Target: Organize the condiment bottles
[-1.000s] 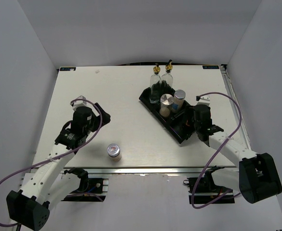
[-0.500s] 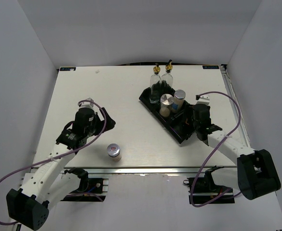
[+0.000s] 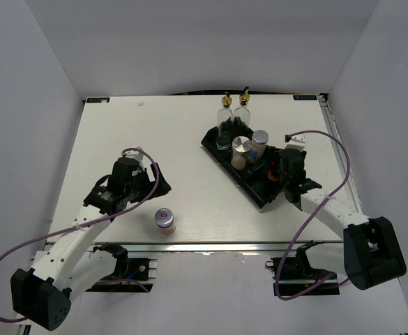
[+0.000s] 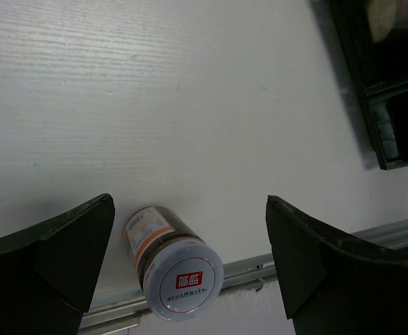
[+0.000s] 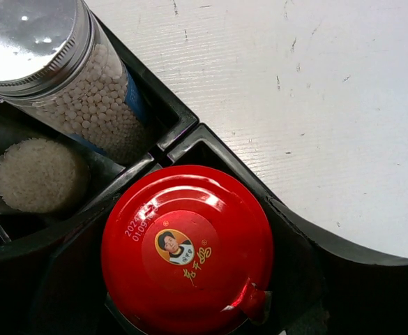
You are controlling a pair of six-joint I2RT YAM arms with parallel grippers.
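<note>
A black tray [image 3: 221, 148] holds two tall glass bottles [image 3: 224, 120] with gold pourers and two silver-capped shakers [image 3: 241, 149]. My right gripper [image 3: 277, 174] hovers over the tray's near end. In the right wrist view the gripper [image 5: 186, 209] stands open, a finger on each side of the red-lidded jar [image 5: 186, 251], which sits in a tray compartment. A small dark jar with a pale cap [image 3: 164, 219] stands alone near the table's front edge. My left gripper [image 3: 150, 185] is open just behind it. In the left wrist view the jar [image 4: 172, 262] lies between the wide fingers [image 4: 57, 251], nearer the left one.
The table's metal front rail [image 4: 259, 269] runs just in front of the lone jar. A shaker of white beads [image 5: 85, 98] fills the compartment beside the red lid. The tray's corner [image 4: 388, 132] shows at the upper right of the left wrist view.
My left arm has swung right and toward the front edge, closer to the lone jar. The right gripper's jaws have widened around the red-lidded jar.
</note>
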